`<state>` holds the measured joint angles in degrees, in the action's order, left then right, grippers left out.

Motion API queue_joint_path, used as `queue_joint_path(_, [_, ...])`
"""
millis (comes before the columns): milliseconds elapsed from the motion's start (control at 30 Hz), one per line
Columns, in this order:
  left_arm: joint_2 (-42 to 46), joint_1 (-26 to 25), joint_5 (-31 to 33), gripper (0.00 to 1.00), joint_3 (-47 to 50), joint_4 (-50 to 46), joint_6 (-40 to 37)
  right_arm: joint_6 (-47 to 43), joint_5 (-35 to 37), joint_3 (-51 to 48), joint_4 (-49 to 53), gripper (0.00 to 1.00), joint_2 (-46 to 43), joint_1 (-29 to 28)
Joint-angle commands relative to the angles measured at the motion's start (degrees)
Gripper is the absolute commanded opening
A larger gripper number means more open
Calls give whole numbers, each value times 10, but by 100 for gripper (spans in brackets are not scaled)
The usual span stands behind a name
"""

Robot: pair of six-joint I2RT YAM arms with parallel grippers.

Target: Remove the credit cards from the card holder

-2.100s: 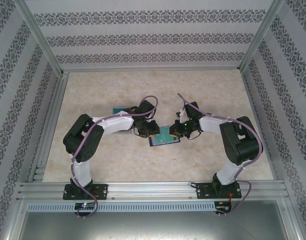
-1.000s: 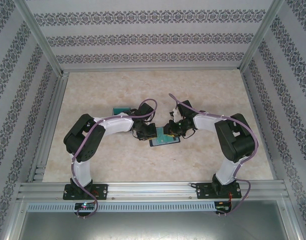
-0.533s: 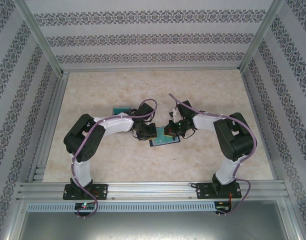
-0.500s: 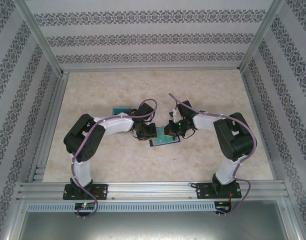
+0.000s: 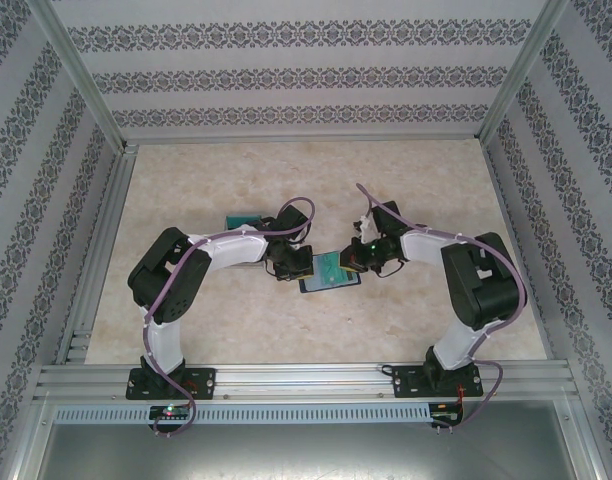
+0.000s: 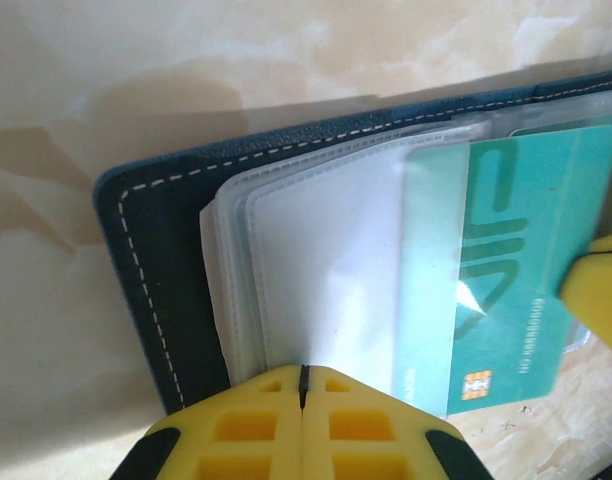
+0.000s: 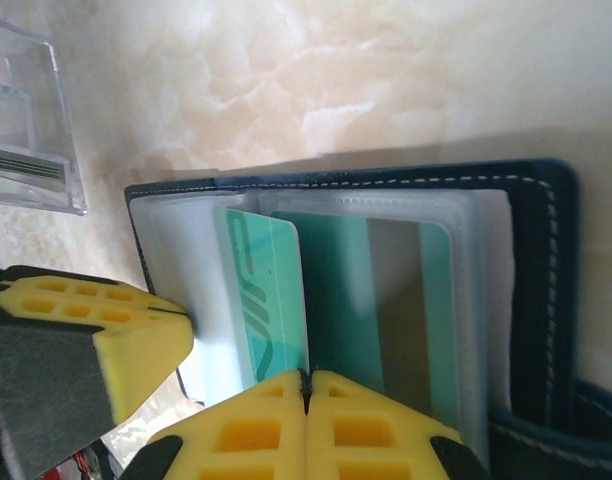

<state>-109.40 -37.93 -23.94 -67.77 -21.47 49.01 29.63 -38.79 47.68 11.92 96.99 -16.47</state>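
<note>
Open navy bifold card holder [image 6: 146,270] on beige marble surface [image 5: 286,170]. Left claw [image 6: 301,385], 9 o'clock side, clenched on clear sleeves [image 6: 316,260]. Right claw [image 7: 306,385], 3 o'clock, clenched on teal plastic card [image 7: 266,300].

**Your two arms: white shells, black joints, lilac cables**

Your left arm [image 5: 221,248] and right arm [image 5: 426,245] are built alike, with smooth white links between bulky black joint housings. Each stands on a black base [image 5: 166,381]. A thin pale-purple cable [image 5: 299,200] runs the length of each arm, and a small green light [image 5: 371,244] glows near the right wrist. Your left gripper [image 6: 302,385] and right gripper [image 7: 306,388] carry bright yellow fingers [image 6: 271,385] moulded with square pockets and set on black mounts.
</note>
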Motion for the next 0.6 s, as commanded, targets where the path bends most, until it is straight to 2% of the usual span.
queue_joint_path(0, [-23,-7,21,6,9,-49,-7,-1,20,-11,25,0,-40,14])
queue_joint_path(367, [32,-4,23,12,-36,-54,-11,-17,83,9,117,0,-161,26])
queue_joint_path(467, [68,1,38,26,-50,-61,-7,-22,100,33,132,0,-184,19])
queue_joint_path(567, [120,12,74,50,-52,-79,-3,-41,128,65,143,0,-193,-3])
